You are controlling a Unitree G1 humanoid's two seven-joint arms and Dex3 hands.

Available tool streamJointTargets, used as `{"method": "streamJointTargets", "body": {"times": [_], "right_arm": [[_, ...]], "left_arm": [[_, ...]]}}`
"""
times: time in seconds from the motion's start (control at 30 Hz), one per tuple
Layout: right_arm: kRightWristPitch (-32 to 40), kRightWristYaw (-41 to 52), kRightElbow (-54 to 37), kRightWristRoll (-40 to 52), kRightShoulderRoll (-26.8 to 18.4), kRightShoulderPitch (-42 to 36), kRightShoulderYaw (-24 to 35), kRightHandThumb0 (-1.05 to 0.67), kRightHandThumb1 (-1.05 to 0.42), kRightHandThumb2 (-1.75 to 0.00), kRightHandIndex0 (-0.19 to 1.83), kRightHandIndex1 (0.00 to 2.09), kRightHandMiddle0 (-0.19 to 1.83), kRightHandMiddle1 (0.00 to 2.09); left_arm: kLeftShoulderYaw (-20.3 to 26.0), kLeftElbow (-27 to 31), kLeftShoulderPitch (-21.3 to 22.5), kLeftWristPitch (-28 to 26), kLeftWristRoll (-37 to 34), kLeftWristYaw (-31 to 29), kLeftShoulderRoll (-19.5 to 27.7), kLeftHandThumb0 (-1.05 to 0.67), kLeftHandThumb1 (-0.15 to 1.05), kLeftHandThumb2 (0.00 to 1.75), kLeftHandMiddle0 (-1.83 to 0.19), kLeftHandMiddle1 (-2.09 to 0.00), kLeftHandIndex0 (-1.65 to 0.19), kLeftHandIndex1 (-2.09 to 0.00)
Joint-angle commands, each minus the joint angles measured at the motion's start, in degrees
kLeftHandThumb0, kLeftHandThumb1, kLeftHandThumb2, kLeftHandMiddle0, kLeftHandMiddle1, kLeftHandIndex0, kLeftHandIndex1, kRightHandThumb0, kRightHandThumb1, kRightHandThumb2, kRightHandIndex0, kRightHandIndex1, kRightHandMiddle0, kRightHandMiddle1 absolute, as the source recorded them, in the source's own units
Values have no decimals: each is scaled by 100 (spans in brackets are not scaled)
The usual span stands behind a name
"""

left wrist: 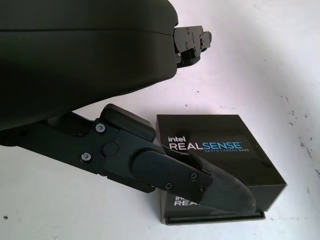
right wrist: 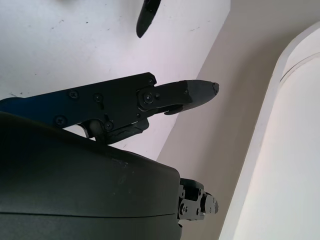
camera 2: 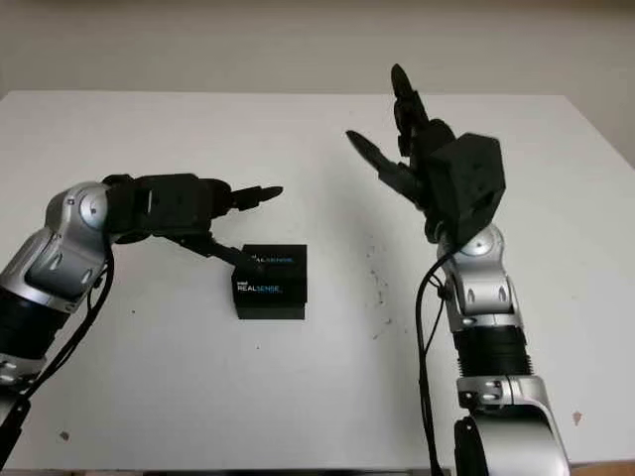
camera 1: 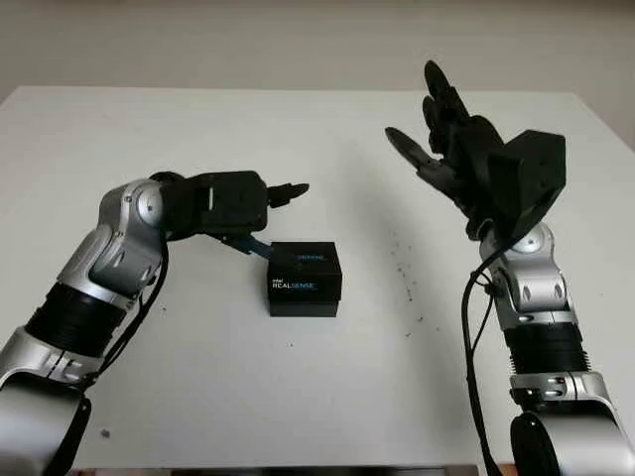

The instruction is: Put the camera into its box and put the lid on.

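Closed box (camera 1: 305, 279) sits mid-surface (camera 1: 298, 397), dark specks (camera 1: 405, 273) scattered just right of it. Left robot hand (camera 1: 243, 201) open just above-left of it; right robot hand (camera 1: 446, 139) open, raised well clear.

**Readable print on the black box**

The lid of the black box (left wrist: 215, 150) carries "intel REALSENSE" in white and light blue, with a smaller blue line beneath reading "DEPTH CAMERA", followed by characters too small to read. The same "intel REALSENSE" mark stands on the box's front side (camera 1: 304, 287), partly hidden in the left wrist view.
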State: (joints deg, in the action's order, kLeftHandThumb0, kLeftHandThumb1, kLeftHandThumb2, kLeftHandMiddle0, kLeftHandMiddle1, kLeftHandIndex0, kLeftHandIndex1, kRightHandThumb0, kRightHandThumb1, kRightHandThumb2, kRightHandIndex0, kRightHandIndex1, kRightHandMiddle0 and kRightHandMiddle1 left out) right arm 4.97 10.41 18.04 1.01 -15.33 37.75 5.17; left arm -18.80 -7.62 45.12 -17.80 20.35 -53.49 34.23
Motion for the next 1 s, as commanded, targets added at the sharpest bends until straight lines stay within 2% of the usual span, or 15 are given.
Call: {"method": "streamJointTargets", "body": {"times": [0.0,0.23,0.33,0.63,0.97], "right_arm": [[17,-58,34,30,15,105,35,-56,-105,-21,-10,6,-10,5],[-48,-155,135,-29,47,83,-31,-55,-105,-21,-9,6,-9,6],[-62,-149,130,-35,50,63,-40,-54,-105,-21,-9,6,-8,6],[-93,-128,100,-50,44,17,-45,-52,-105,-21,-9,6,-8,6],[-116,-129,122,-46,63,26,-44,-50,-105,-20,-10,5,-9,5]], "left_arm": [[-37,55,190,-33,-92,-231,68,-98,99,5,10,-4,14,-5],[-80,-128,426,84,-226,-804,159,-101,101,6,9,-6,14,-5],[-153,-101,470,92,-96,-794,178,-104,102,6,11,-5,15,-5],[-333,-101,523,4,124,-795,104,-94,99,5,16,-3,17,-4],[-474,-245,453,136,309,-690,15,-96,100,5,13,-6,16,-5]]}}
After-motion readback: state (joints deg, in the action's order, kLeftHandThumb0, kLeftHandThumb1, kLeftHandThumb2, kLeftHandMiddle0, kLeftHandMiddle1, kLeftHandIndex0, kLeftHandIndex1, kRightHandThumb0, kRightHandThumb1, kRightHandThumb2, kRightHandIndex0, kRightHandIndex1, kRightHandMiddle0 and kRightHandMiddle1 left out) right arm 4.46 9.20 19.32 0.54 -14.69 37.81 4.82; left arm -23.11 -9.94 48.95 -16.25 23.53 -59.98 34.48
